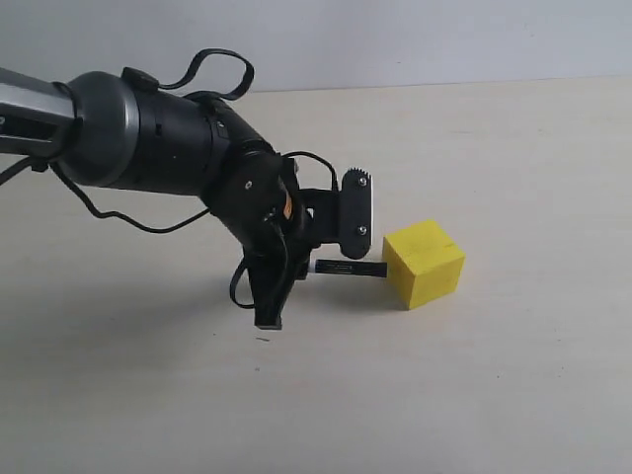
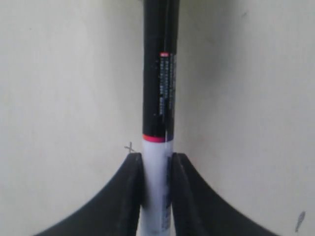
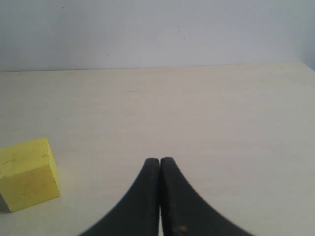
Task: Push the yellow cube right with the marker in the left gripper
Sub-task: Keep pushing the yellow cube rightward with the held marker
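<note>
The yellow cube sits on the table right of centre; it also shows in the right wrist view. My left gripper is shut on the marker, which lies level and points right. The marker's black end reaches the cube's left face; I cannot tell whether they touch. In the left wrist view the fingers clamp the marker's white barrel and the black end runs up past them. The cube is out of that view. My right gripper is shut on nothing, off to the cube's side.
The pale beige table runs back to a plain light wall. A small pen mark lies on the table under the left arm, seen as a cross beside the fingers. Black cables loop off the left arm.
</note>
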Available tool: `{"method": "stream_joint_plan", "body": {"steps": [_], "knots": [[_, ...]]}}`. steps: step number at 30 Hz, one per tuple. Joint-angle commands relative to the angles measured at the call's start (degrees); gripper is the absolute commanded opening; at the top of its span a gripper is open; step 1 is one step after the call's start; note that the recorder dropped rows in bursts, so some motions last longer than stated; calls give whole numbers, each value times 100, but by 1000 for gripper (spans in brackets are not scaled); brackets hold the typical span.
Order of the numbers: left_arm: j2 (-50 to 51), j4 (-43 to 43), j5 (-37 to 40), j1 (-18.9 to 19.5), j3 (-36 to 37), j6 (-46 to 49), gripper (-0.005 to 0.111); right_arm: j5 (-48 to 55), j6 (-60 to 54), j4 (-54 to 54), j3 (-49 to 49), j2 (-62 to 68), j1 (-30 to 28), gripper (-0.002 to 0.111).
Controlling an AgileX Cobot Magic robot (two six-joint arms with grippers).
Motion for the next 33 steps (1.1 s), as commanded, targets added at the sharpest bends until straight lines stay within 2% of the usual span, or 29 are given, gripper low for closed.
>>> {"method": "stream_joint_plan", "body": {"steps": [1,5,10,12,19,23,26,30,33], "knots": [[0,10,549,182,-64,-41,0,-60,-36,0,26,-28,-36,0],[0,-13,757,286,-64,-51,0,-60,-36,0,26,-28,-36,0],[71,-281,-260,83,-88,-34,0,-60,-36,0,26,-28,-36,0],[184,-301,-326,-46,-259,-34,0,-60,-36,0,26,-28,-36,0],[279,-209,727,-24,-445,-34,0,-69,-36,0,26,-28,-36,0],[279,-209,881,28,-456,-45,0,-69,-36,0,26,-28,-36,0],[300,-268,500,-14,-456,-45,0,-69,-36,0,26,-28,-36,0],[313,-528,-314,-296,-468,-33,0,-80,-36,0,26,-28,-36,0],[313,-528,-93,-476,-580,-33,0,-80,-36,0,26,-28,-36,0]]}}
